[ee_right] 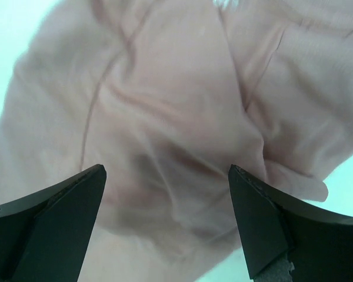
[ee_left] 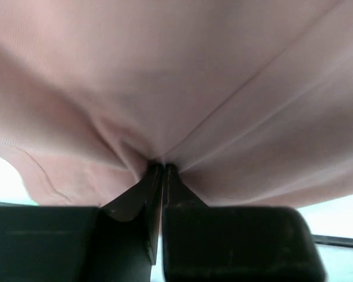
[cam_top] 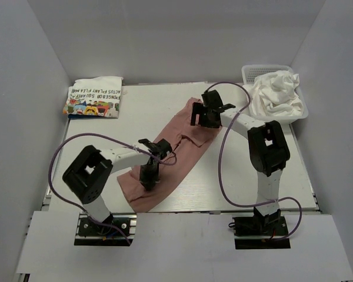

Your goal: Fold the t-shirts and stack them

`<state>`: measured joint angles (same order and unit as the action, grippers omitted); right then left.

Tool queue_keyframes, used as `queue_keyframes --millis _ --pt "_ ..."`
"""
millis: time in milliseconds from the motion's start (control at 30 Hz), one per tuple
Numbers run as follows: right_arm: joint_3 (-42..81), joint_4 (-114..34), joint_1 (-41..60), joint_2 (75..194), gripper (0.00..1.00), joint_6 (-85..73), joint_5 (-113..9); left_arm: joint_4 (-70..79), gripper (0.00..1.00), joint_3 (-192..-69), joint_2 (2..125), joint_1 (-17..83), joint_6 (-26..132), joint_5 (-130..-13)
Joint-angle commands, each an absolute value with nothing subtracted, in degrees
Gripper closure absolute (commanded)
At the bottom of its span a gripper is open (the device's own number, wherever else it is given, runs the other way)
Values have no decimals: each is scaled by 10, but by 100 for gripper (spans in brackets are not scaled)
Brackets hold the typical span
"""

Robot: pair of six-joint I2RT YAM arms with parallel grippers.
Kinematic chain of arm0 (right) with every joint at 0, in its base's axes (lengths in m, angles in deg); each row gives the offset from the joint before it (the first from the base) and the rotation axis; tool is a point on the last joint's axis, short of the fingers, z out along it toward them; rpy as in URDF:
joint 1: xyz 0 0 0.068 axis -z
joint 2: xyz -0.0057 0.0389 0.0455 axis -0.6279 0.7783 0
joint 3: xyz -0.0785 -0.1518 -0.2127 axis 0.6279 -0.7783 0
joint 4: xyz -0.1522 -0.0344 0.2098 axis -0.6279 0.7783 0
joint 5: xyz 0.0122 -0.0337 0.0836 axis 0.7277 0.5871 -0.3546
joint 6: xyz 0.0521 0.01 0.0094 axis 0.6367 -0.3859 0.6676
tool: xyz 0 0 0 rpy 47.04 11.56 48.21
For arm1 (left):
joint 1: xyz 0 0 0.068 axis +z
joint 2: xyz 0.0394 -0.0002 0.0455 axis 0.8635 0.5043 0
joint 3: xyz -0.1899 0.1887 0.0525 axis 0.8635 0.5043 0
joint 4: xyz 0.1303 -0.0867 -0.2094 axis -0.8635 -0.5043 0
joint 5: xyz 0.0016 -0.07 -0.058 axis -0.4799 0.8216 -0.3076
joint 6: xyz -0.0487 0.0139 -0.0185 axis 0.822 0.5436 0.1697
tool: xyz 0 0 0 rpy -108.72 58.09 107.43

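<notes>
Dusty pink t-shirt (cam_top: 175, 154) lying diagonally across mid worktop (cam_top: 265, 176), left tool (ee_left: 159, 168) clenched on its near end, right tool (ee_right: 167, 171) released over its far end, folded printed t-shirt (cam_top: 94, 98) far left of it, white t-shirts (cam_top: 276, 94) in mesh basket (cam_top: 250, 71) far right, purple cable (cam_top: 219, 164) beside it.

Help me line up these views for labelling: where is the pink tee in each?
Top external: the pink tee lies diagonally across mid-table, between the arms.
Left wrist: it fills the upper picture, pinched in the shut left jaws at bottom centre.
Right wrist: it fills most of the picture, seen between the open right jaws.
Shared landmark: the table, pale at the tee's edges in both wrist views.
</notes>
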<state>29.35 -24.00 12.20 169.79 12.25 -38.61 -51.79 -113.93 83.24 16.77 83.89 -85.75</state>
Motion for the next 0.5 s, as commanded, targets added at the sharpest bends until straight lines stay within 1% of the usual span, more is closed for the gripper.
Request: queue_keyframes --millis 0,100,233,300,333,367,400,467 --pt "255 -233 121 1685 10 127 -439 -496 83 -1126 869 137 796 -836" --pt "254 -225 121 1711 10 131 -438 -487 80 -1121 912 123 785 -836" --pt "303 -215 123 1750 10 126 -436 -451 80 -1142 979 117 779 -806" --pt "321 -194 124 1786 10 122 -423 -425 83 -1162 1005 112 766 -765" --pt "366 -187 128 1800 10 122 -415 -414 84 -1188 1014 112 766 -736" --pt "386 -170 128 1841 10 121 -414 -403 84 -1203 1033 112 766 -720" --pt "449 -154 134 1856 10 123 -414 -388 84 -1242 1042 112 766 -694" --pt "503 -119 142 1908 10 124 -414 -380 84 -1287 1058 112 766 -679"
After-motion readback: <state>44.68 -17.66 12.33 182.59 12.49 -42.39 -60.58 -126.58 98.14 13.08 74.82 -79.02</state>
